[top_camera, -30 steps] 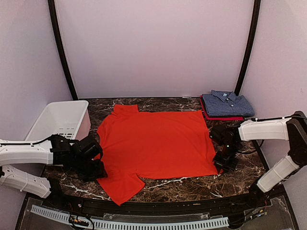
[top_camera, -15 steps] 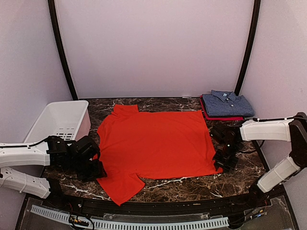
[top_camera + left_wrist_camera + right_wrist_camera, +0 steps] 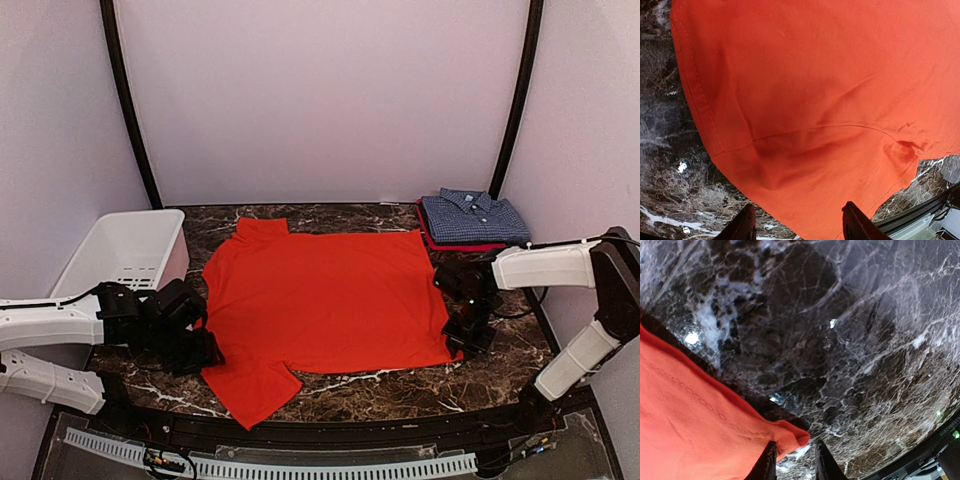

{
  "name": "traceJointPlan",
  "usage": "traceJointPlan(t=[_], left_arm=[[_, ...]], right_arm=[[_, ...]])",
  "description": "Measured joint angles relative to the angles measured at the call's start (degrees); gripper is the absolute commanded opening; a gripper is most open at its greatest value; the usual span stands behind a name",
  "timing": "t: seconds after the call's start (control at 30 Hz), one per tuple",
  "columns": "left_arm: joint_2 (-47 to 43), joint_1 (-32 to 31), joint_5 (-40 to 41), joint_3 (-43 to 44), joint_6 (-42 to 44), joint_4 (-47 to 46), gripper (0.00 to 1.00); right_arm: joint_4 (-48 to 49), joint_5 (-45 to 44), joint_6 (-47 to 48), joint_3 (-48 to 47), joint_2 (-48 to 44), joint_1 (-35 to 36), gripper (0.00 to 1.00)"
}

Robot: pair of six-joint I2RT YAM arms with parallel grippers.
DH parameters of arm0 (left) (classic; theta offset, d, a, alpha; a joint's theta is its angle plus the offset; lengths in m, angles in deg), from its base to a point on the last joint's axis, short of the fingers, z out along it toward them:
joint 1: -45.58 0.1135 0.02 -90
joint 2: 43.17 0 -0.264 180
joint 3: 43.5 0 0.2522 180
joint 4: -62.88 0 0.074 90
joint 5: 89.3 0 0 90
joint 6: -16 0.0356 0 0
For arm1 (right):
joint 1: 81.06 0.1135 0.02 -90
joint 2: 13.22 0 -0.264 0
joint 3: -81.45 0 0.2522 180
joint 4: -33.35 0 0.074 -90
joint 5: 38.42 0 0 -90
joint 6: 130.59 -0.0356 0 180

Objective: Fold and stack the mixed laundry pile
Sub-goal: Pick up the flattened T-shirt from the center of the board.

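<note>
The orange-red shirt (image 3: 325,300) lies spread flat on the dark marble table, collar toward the left. The blue-and-white checked shirt (image 3: 472,217) sits folded at the back right. My left gripper (image 3: 200,350) is low at the shirt's near left sleeve. In the left wrist view it (image 3: 800,222) stands open, and the orange cloth (image 3: 815,100) lies between and beyond its fingers. My right gripper (image 3: 465,338) is at the shirt's near right corner. In the right wrist view it (image 3: 795,460) is narrowly open, with the cloth corner (image 3: 790,437) lying between the fingertips against the left one.
A white slotted basket (image 3: 120,250) stands at the left edge of the table. A folded red garment (image 3: 470,246) lies under the checked shirt. Bare marble (image 3: 400,385) runs along the front, and black frame posts rise at both back corners.
The right arm has shifted slightly left at the shirt's corner and its jaws have opened a little. The left arm and the shirt have barely moved.
</note>
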Motion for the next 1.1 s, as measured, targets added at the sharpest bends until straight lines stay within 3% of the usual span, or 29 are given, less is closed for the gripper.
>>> traceJointPlan(t=[0.17, 0.47, 0.87, 1.1], left_arm=[[-0.66, 1.25, -0.04, 0.0, 1.31, -0.92, 0.59], [-1.49, 2.36, -1.66, -0.68, 2.93, -1.51, 0.58], [-7.06, 2.32, -4.59, -6.88, -1.14, 2.56, 0.43], [-0.85, -4.04, -4.35, -5.62, -3.74, 2.38, 0.42]], right_arm=[[-0.15, -0.42, -0.39, -0.72, 0.9, 0.39, 0.0], [-0.2, -1.27, -0.96, -1.38, 1.64, 1.46, 0.0], [1.99, -2.19, -0.96, 1.46, -5.55, 3.74, 0.0], [3.28, -2.29, 0.11, 2.05, -5.95, 3.76, 0.0]])
